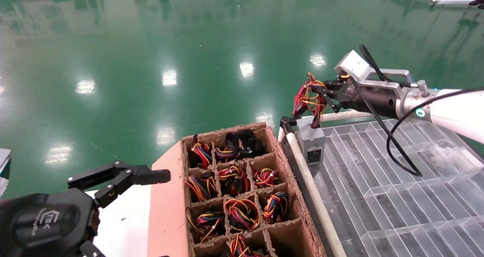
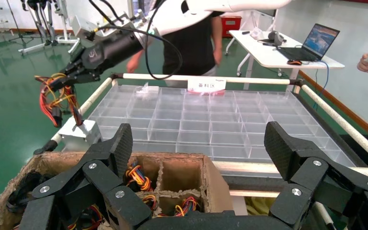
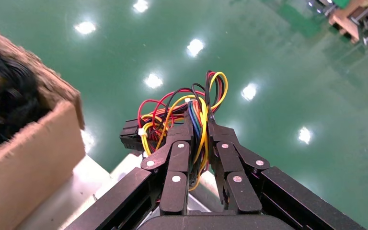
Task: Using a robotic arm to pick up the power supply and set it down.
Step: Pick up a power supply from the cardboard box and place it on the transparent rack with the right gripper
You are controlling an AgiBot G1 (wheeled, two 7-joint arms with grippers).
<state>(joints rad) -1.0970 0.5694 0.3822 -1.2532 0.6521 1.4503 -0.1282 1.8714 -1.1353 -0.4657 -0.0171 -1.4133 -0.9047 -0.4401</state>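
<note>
The power supply is a small grey metal box [image 1: 311, 140] with a dark socket panel. It stands at the far-left corner of the clear compartment tray [image 1: 397, 181], seen also in the left wrist view [image 2: 80, 132]. Its bundle of red, yellow and black wires [image 1: 310, 98] rises from the box. My right gripper [image 1: 326, 92], the robotic arm with the silver camera block, is shut on those wires [image 3: 172, 108] above the box. Whether the box rests on the tray or hangs just off it I cannot tell. My left gripper [image 2: 199, 143] stays parked and open at lower left [image 1: 151, 181].
A brown cardboard divider box [image 1: 287, 181] holding several coils of coloured wire stands left of the tray. A white rail [image 1: 314, 189] runs between them. A person [image 2: 194, 43] stands behind the tray's right side, beside a table with a laptop [image 2: 318, 40]. Green floor lies beyond.
</note>
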